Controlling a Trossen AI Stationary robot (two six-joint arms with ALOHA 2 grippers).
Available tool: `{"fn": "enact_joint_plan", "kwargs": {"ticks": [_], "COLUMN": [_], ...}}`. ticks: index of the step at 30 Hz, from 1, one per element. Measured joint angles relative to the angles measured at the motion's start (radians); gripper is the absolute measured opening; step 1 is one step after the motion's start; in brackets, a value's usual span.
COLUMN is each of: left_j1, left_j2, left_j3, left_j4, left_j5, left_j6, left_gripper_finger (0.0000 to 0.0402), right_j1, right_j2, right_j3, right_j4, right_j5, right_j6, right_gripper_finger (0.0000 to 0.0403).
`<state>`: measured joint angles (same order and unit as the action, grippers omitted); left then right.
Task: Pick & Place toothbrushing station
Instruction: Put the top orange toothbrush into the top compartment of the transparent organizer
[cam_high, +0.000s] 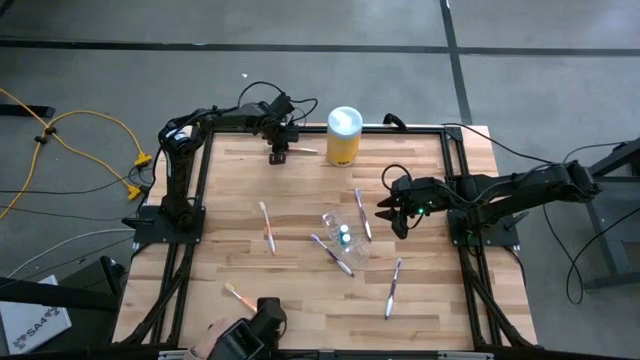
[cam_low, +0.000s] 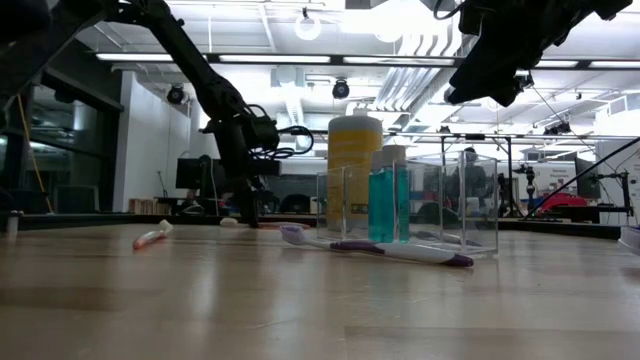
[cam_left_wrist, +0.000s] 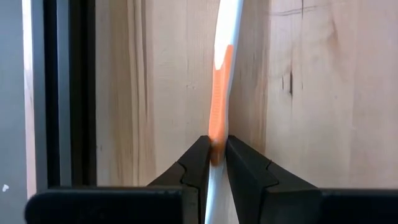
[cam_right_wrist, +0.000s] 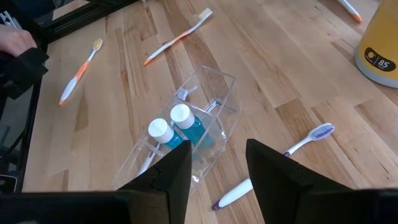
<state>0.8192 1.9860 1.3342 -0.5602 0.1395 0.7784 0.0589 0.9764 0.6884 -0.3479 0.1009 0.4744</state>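
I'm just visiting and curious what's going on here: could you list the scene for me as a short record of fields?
left gripper: at the table's far edge, fingers on either side of an orange toothbrush lying on the wood
right gripper: open, hovering over the clear holder
clear holder: mid-table, holding two blue white-capped tubes
loose toothbrushes: purple one beside the holder, others scattered on the table
yellow canister: upright at the far edge

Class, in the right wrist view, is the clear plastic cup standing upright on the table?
Yes, the clear plastic cup stands upright, blue tubes inside.
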Motion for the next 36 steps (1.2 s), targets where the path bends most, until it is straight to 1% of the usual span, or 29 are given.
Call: {"fn": "enact_joint_plan", "kwargs": {"ticks": [30,34,36], "left_j1": [-0.028,-0.033,-0.033], "left_j2": [-0.004,-0.005,-0.005], "left_j3": [0.002,0.002,0.002], "left_j4": [0.008,0.012,0.012], "left_j5": [0.01,0.008,-0.011], "left_j6": [-0.009,-0.049,-0.073], "left_gripper_finger": [0.0051,0.0051,0.0051], "right_j1": [0.0,0.0,0.0], "right_j2": [0.0,0.0,0.0], "right_j3": [0.0,0.0,0.0], "right_j4": [0.0,0.0,0.0], "right_j5": [0.0,0.0,0.0], "right_j6": [0.0,0.0,0.0], "right_gripper_finger": [0.0144,0.0144,0.0144]}}
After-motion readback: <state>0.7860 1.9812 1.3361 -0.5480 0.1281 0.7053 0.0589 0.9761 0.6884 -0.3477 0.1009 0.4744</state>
